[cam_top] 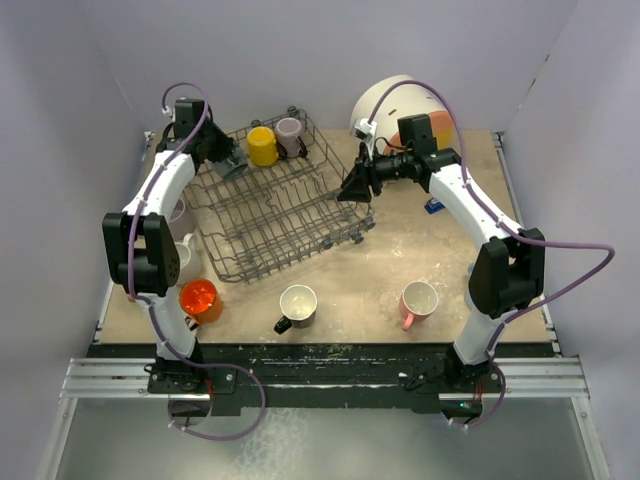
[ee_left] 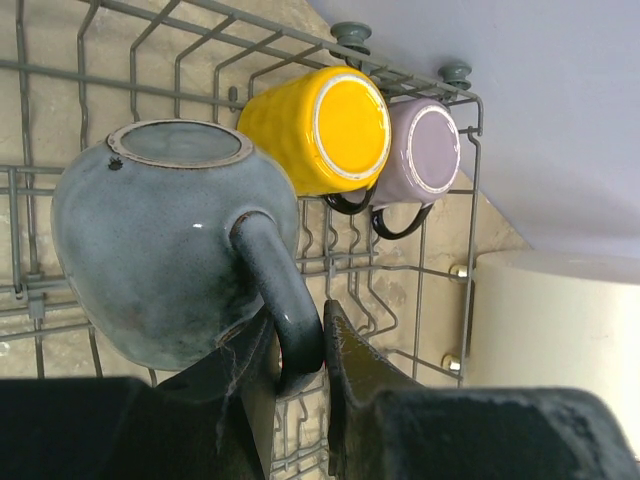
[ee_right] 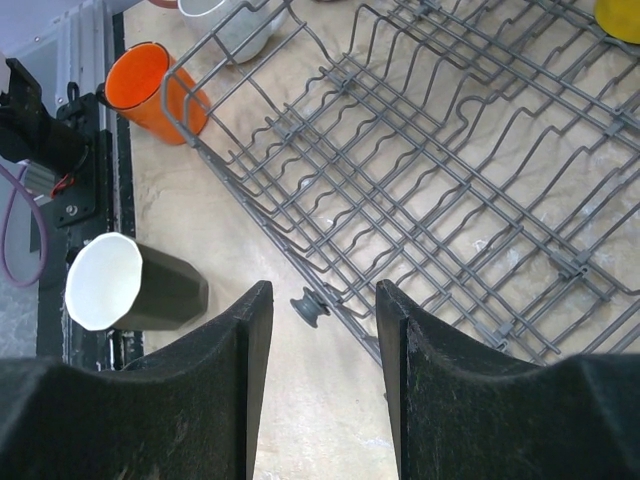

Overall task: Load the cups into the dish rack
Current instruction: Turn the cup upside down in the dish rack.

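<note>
The grey wire dish rack (cam_top: 270,215) lies at an angle on the table's far left. A yellow cup (cam_top: 262,145) and a mauve cup (cam_top: 290,135) sit upside down in its far corner. My left gripper (cam_top: 228,160) hangs over the rack's far-left part, shut on the handle of a grey-blue cup (ee_left: 160,250), which is mouth-down above the wires. The left wrist view shows both fingers (ee_left: 345,345) pinching that handle. My right gripper (cam_top: 352,185) is open over the rack's right rim, with a rack wheel (ee_right: 308,307) below the gap and nothing held.
An orange cup (cam_top: 198,298), a black cup with a white inside (cam_top: 297,305) and a pink cup (cam_top: 418,300) stand near the front edge. Two pale cups (cam_top: 183,235) sit beside the left arm. A big white cylinder (cam_top: 395,100) stands behind the rack's right corner.
</note>
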`<state>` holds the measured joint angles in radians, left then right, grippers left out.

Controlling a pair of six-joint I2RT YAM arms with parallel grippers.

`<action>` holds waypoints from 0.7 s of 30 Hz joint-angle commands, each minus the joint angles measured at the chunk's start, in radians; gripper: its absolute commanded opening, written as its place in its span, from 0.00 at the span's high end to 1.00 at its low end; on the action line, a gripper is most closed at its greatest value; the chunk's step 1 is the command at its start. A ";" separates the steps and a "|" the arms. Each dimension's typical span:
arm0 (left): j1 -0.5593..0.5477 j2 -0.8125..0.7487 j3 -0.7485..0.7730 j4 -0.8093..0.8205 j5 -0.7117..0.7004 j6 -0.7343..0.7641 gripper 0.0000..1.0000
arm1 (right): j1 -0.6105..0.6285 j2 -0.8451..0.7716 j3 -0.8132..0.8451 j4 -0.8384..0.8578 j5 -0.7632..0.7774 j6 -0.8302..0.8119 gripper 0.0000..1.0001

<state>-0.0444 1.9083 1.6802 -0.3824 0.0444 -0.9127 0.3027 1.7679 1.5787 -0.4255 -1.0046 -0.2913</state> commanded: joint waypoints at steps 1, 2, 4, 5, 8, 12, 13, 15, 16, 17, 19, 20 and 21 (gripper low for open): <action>0.012 -0.004 0.106 0.105 -0.025 0.064 1.00 | -0.008 -0.005 0.034 0.001 -0.005 -0.020 0.52; 0.013 0.001 0.112 0.104 -0.027 0.068 1.00 | -0.008 -0.004 0.035 0.001 -0.005 -0.020 0.53; 0.013 0.011 0.123 0.102 -0.033 0.078 1.00 | -0.010 -0.002 0.035 0.001 -0.006 -0.019 0.52; 0.014 0.015 0.129 0.102 -0.036 0.083 1.00 | -0.010 0.000 0.035 0.001 -0.007 -0.019 0.52; 0.014 0.030 0.148 0.095 -0.045 0.102 1.00 | -0.010 0.002 0.037 0.002 -0.008 -0.019 0.52; 0.014 0.052 0.180 0.083 -0.056 0.134 1.00 | -0.011 0.004 0.036 0.001 -0.005 -0.021 0.52; 0.014 0.058 0.184 0.082 -0.061 0.141 1.00 | -0.012 0.003 0.034 0.001 -0.004 -0.021 0.53; 0.014 0.066 0.191 0.079 -0.069 0.156 1.00 | -0.013 0.002 0.032 0.001 -0.004 -0.022 0.52; 0.014 0.068 0.193 0.079 -0.074 0.166 1.00 | -0.013 0.002 0.031 0.000 -0.002 -0.022 0.52; 0.014 0.071 0.195 0.079 -0.079 0.176 1.00 | -0.014 0.001 0.031 0.001 -0.002 -0.023 0.52; 0.014 0.074 0.198 0.074 -0.092 0.192 1.00 | -0.014 0.001 0.029 0.000 -0.002 -0.023 0.52; 0.015 0.077 0.198 0.072 -0.099 0.200 1.00 | -0.014 0.002 0.029 0.001 0.000 -0.023 0.52; 0.014 0.079 0.197 0.071 -0.104 0.206 1.00 | -0.014 0.002 0.028 0.001 -0.001 -0.024 0.52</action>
<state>-0.0395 2.0029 1.7992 -0.4065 -0.0174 -0.7700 0.2939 1.7683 1.5787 -0.4255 -1.0042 -0.2996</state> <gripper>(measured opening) 0.235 0.477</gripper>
